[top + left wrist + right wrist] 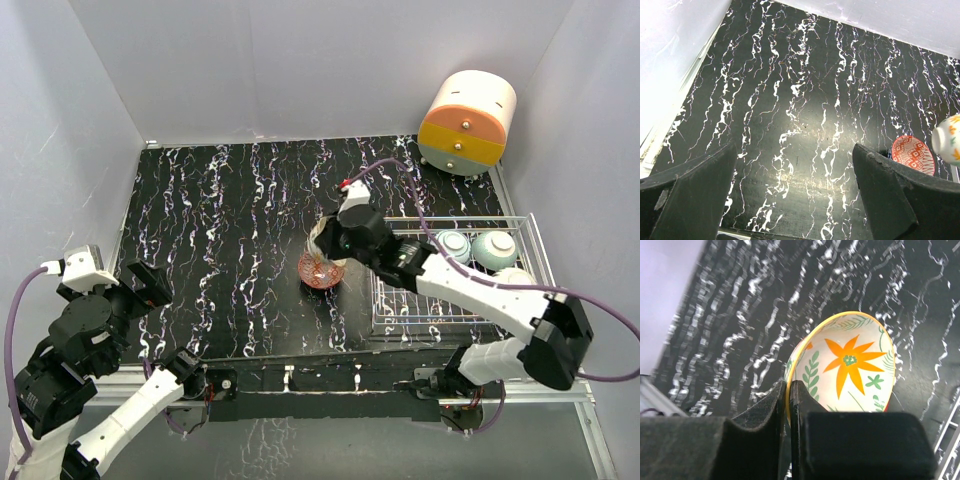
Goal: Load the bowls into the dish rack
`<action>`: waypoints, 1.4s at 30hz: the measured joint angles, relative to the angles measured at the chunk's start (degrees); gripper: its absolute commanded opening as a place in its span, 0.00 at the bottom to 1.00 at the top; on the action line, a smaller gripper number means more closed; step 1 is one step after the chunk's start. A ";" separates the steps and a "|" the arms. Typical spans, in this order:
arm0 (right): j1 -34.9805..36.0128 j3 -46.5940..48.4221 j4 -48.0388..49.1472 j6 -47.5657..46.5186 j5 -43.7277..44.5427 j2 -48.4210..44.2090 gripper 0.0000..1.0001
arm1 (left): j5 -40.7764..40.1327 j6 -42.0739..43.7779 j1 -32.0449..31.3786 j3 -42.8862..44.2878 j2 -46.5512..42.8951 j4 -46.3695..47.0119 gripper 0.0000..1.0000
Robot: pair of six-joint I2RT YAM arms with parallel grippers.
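From above, my right arm [480,285] hides part of the white wire-grid dish rack [400,305] and most of the white flower-painted bowl [322,238]; my left wrist view's right edge crops that bowl.

I count five bowls: one floral bowl [850,365], one red patterned bowl [321,271], two pale green bowls [453,245] [495,248] and one white bowl [514,276]. One wire dish rack [415,305], one cream-and-orange drawer unit [466,122], two robot arms [85,335] [480,292].

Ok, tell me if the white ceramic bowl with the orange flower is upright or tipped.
Tipped. The white flower-painted bowl is on edge, its inside facing the wrist camera, rim pinched in the right gripper.
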 measured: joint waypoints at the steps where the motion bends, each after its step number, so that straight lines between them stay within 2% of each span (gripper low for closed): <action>1: -1.05 -0.48 1.33 0.39 -1.60 -1.40 0.08 | 0.00 0.04 0.00 0.00 0.00 0.02 0.97; 7: -5.51 -2.99 5.75 2.86 -7.74 -9.90 0.08 | 0.07 0.26 0.00 0.00 0.02 0.26 0.97; 13: -10.71 -6.34 4.28 5.60 -8.72 -19.56 0.08 | 0.33 0.72 0.00 0.00 0.31 0.81 0.97; 15: -14.88 -7.34 3.08 6.08 -8.39 -24.52 0.08 | 0.46 0.94 0.00 0.00 0.63 1.33 0.97; 19: -18.78 -8.92 2.01 7.98 -8.13 -28.85 0.08 | 1.16 1.33 0.00 0.00 1.31 2.43 0.97; 30: -23.10 -19.56 -3.08 17.46 -4.44 -36.68 0.08 | 2.54 1.55 0.00 0.00 1.60 3.26 0.97; 37: -23.61 -22.23 -2.29 21.57 0.55 -39.01 0.08 | 2.54 1.51 0.00 0.00 1.55 3.21 0.97; 42: -23.85 -28.44 -0.17 25.77 1.90 -40.52 0.08 | 2.62 1.51 0.00 0.00 1.55 3.19 0.97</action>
